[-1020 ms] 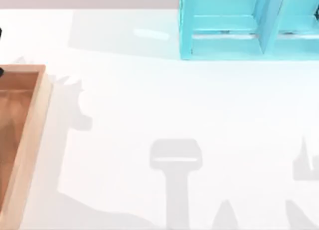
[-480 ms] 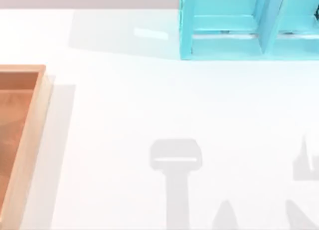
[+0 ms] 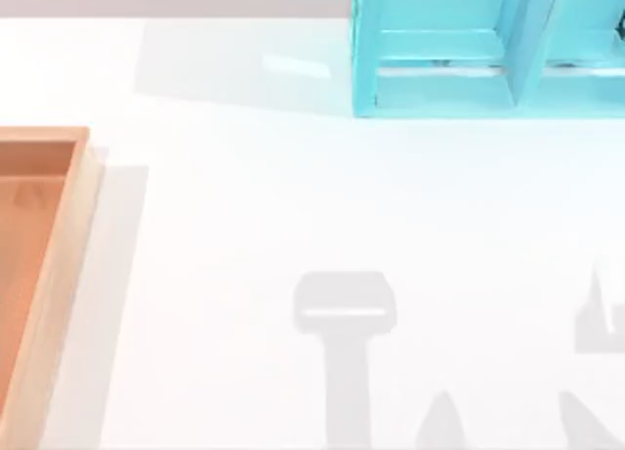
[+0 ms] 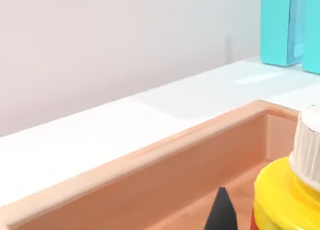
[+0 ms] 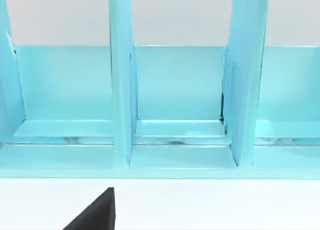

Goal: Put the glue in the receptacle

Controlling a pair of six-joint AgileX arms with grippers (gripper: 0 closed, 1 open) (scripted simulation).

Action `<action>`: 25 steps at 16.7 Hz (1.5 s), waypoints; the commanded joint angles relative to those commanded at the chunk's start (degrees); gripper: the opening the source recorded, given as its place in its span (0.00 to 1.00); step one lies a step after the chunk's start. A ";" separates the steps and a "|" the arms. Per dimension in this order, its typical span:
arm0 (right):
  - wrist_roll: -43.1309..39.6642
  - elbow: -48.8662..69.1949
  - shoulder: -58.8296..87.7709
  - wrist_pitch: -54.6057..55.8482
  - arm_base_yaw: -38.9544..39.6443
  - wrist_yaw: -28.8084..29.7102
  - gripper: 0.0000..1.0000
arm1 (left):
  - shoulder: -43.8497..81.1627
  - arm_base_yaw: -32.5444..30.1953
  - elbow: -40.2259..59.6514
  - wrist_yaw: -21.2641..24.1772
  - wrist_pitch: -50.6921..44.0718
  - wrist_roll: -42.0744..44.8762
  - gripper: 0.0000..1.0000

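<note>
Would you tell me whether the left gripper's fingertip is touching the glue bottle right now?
Apart: the left wrist view shows a strip of the receptacle's wooden wall between the dark fingertip and the yellow glue bottle.

One box (image 3: 59,265) of light brown wood sits at the left edge of the table (image 3: 293,206). One glue bottle (image 4: 287,195), yellow with a white cap, shows in the left wrist view, by the box wall. One turquoise rack (image 3: 459,60) stands at the table's far edge; the right wrist view shows two full bays and part of a third.
</note>
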 joint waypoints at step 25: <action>0.00 0.00 0.00 0.00 0.00 0.00 1.00 | -6.95 1.76 12.07 -6.20 -39.47 37.61 0.00</action>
